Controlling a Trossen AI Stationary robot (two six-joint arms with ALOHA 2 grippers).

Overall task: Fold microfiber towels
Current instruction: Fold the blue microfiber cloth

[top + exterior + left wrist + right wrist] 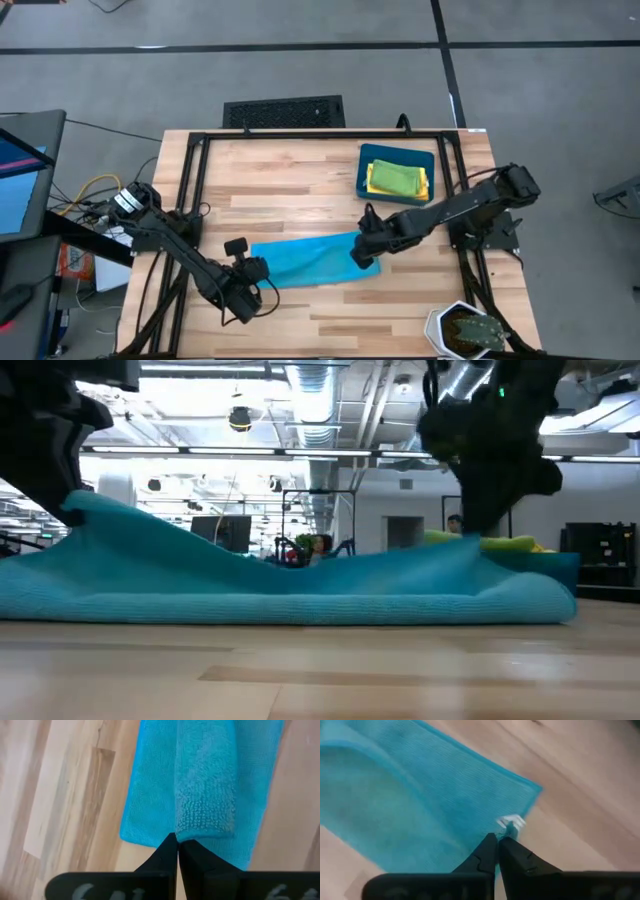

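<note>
Blue towel [290, 585] fills the low view right at the lens, lying long across the bare wood of the worktop [300, 170], folded over on itself and humped up at both ends where your two arms have it. Your main risk, as I read it, is at the right end: the right fingers [496, 844] look nearly closed, with only a sliver between the tips, sitting at the towel's corner beside its small white tag [511, 823], and I cannot tell whether they have cloth between them. If they let go while the left end is held up, the fold may spring open or land skewed, and the edges will not line up. A second risk is pulling: your left fingers [177, 843] are pressed fully together on a raised ridge of the towel, so any sideways move could drag the whole cloth across the wood instead of folding it. As for pose, your left arm [190, 255] reaches in from the left edge of the worktop and bends down to the towel's left end, its wrist tipped steeply toward the wood; your right arm [450, 205] stretches in from the right and comes down on the right end. Behind it, well apart, the bin [398, 172] already holds green and yellow towels [397, 179].
</note>
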